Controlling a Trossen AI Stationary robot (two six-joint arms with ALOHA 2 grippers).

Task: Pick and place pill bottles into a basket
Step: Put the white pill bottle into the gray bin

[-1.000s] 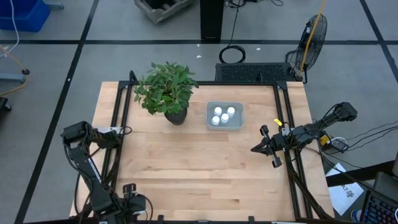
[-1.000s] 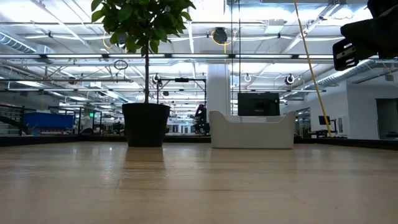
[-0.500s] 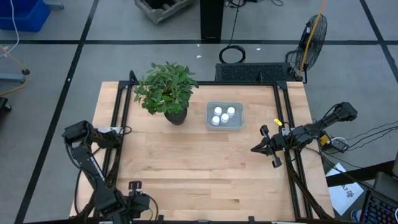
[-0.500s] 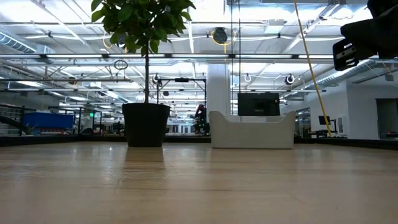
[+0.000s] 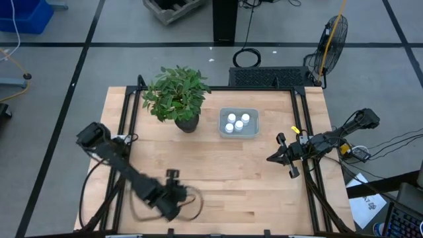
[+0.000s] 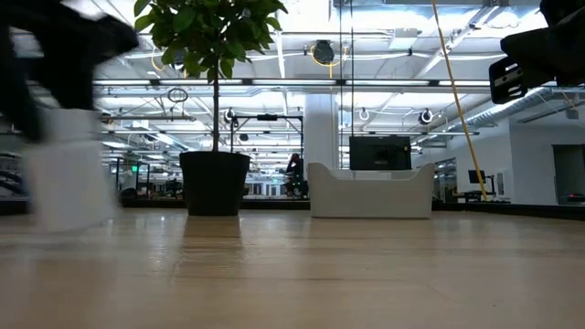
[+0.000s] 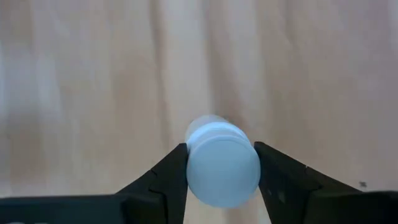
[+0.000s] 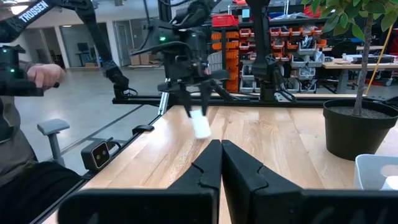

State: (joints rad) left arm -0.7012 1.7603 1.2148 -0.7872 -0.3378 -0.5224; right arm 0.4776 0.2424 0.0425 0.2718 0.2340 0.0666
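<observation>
My left gripper point(image 5: 173, 193) is over the near middle-left of the table, shut on a small white pill bottle point(image 7: 222, 165). The bottle also shows in the right wrist view point(image 8: 200, 124) and, blurred, in the low view point(image 6: 69, 169). The pale grey-blue basket point(image 5: 254, 131) stands on the far middle of the table with several white bottles point(image 5: 238, 123) upright in it. My right gripper point(image 5: 269, 158) hangs shut and empty by the table's right edge. My left gripper pinches the bottle's round side point(image 7: 193, 168) between its two fingers point(image 7: 165, 177). The fingers come from above and point down, along the bottle. The bottle hangs below them, a little tilted and clear of the table, with one round end point(image 7: 222, 174) facing the wrist camera.
A leafy plant in a dark pot point(image 5: 186, 121) stands just left of the basket. Black rails point(image 5: 125, 132) run along the table's left and right sides. Bare wood lies between the left gripper and the basket. A person point(image 8: 25, 93) sits beyond the table's near edge.
My left gripper has swung fast from the table's near left corner toward the right and a little toward the far edge, carrying the bottle clear of the table. The arm has stretched out. The bottle has come into the low view at the left.
</observation>
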